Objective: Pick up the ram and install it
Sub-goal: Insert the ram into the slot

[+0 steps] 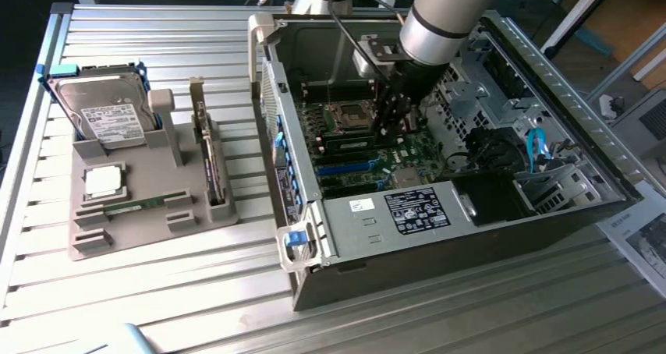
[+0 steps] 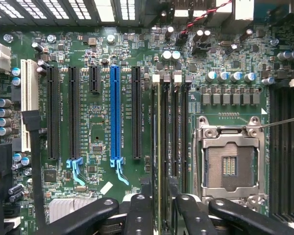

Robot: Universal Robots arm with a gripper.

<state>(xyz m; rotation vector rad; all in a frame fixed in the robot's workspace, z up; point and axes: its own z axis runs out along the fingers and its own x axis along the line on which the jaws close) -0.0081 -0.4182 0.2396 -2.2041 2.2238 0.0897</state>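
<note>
A ram (image 2: 159,147) stands on edge in one of the black memory slots beside the empty silver processor socket (image 2: 230,164) on the green motherboard (image 2: 95,134). My gripper (image 2: 164,218) hangs straight over it, open. Its black fingers (image 2: 137,215) stand on either side of the stick's top edge with a gap showing. In the exterior view my gripper (image 1: 395,120) reaches down into the open computer case (image 1: 437,206), over the motherboard. A second ram (image 1: 136,206), a slim green stick, lies in the grey holder (image 1: 156,175) on the exterior view's left.
The grey holder also carries a hard drive (image 1: 104,120), a square silver processor chip (image 1: 102,181) and an upright dark expansion card (image 1: 214,167). Inside the case, blue cables (image 1: 536,147) and a drive cage (image 1: 500,81) sit on the exterior view's right. Long black and blue expansion slots (image 2: 115,112) lie beside the memory slots.
</note>
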